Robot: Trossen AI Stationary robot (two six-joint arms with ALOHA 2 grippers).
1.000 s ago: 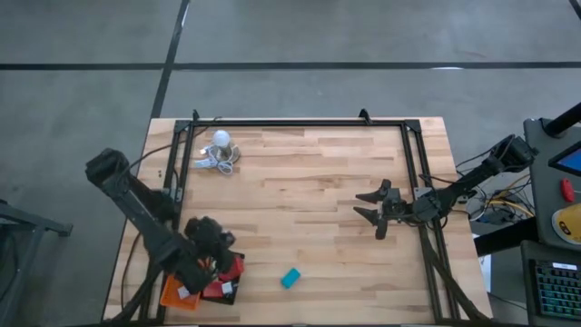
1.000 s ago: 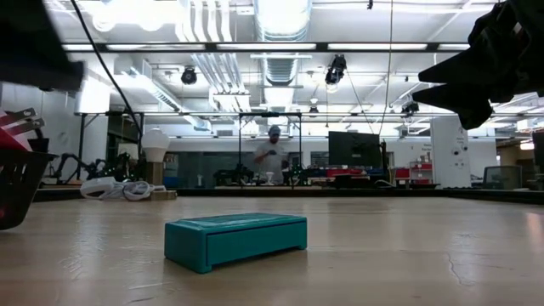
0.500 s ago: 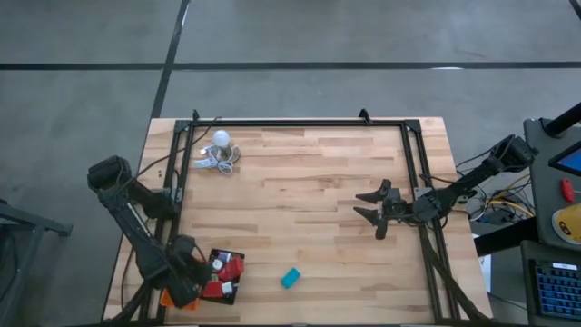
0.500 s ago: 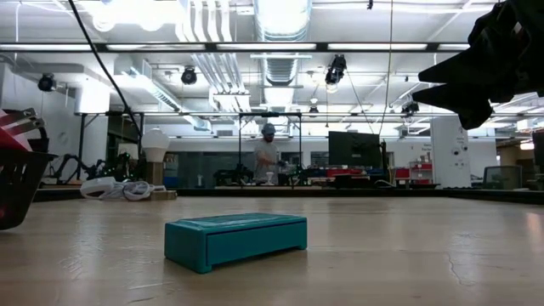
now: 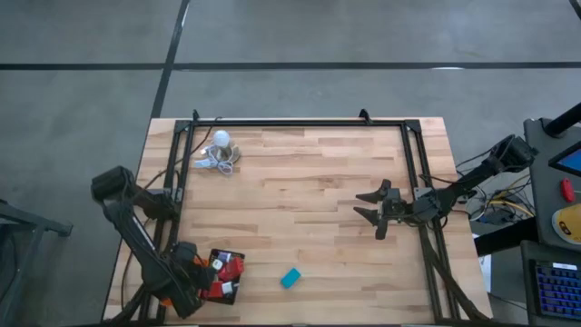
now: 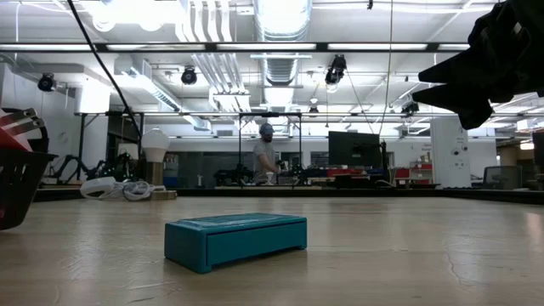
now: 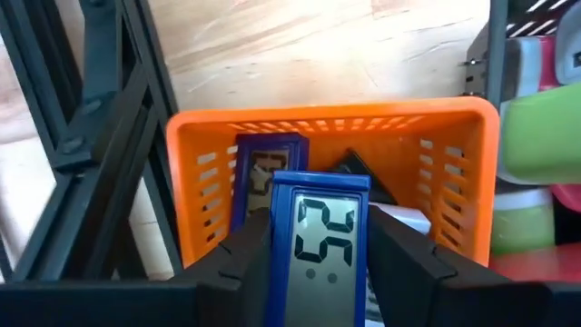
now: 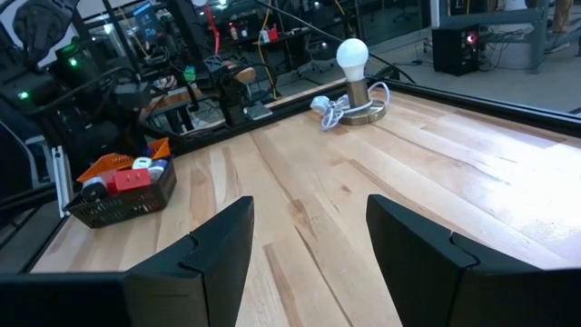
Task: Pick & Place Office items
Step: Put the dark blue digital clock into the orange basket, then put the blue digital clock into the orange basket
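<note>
1. The left tool (image 7: 313,272) hangs over the orange tray (image 7: 209,173) at the near left corner of the worktop (image 5: 300,182), clenched on a small blue clock (image 7: 318,250) with a digit display, held upright between its two fingers
2. The step in hand looks like the placing: the clock sits just above the tray's open top, where another dark blue piece (image 7: 263,168) already lies inside
3. A black tray (image 5: 238,289) just beside the orange one holds red and white pieces (image 5: 229,266)
4. One teal block (image 5: 290,278) lies alone on the worktop, apart from both trays
5. The right tool (image 5: 370,206) waits above the right side of the worktop, fingers spread and holding nothing
6. The next move likely calls for lowering the clock into the tray, letting go, then going for the teal block
</note>
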